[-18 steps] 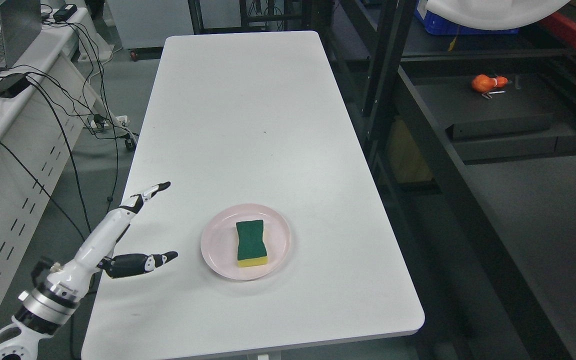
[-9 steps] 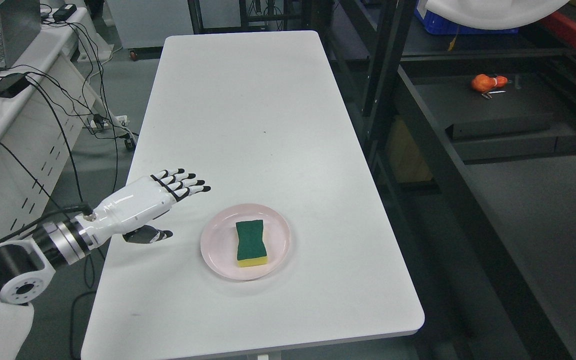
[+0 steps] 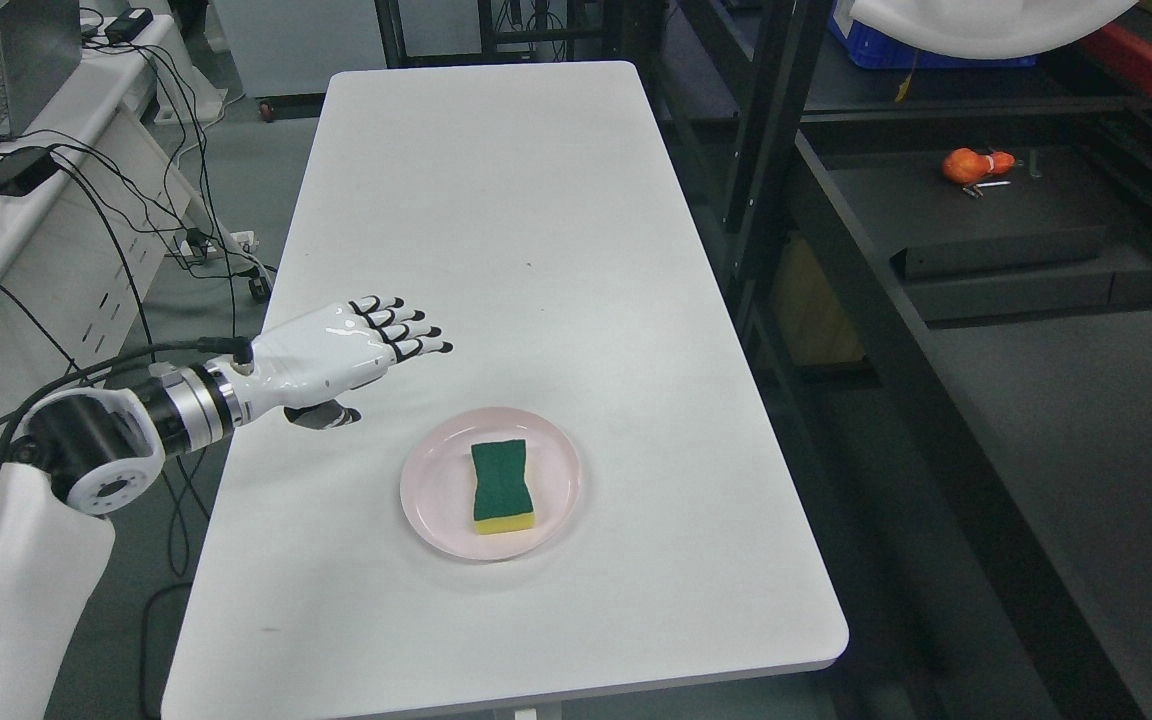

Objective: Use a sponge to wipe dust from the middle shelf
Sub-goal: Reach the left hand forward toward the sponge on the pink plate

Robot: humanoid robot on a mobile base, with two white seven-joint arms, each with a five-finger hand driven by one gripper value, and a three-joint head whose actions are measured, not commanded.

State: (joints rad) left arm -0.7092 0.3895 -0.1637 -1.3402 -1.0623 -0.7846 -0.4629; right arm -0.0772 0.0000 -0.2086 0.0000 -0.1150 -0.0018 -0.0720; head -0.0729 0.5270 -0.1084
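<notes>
I am holding my left hand (image 3: pixel 346 350) above the counter (image 3: pixel 496 200), fingers (image 3: pixel 406 335) stretched out and holding nothing. The sponge (image 3: pixel 502 487) is lying on the pink plate (image 3: pixel 426 500), near the middle. I should come down over it and pinch its long sides.

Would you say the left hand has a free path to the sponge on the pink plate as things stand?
Probably yes. The left hand hovers open above the white table, left of and beyond the pink plate. The sponge lies uncovered, green side up, with nothing between them.
</notes>
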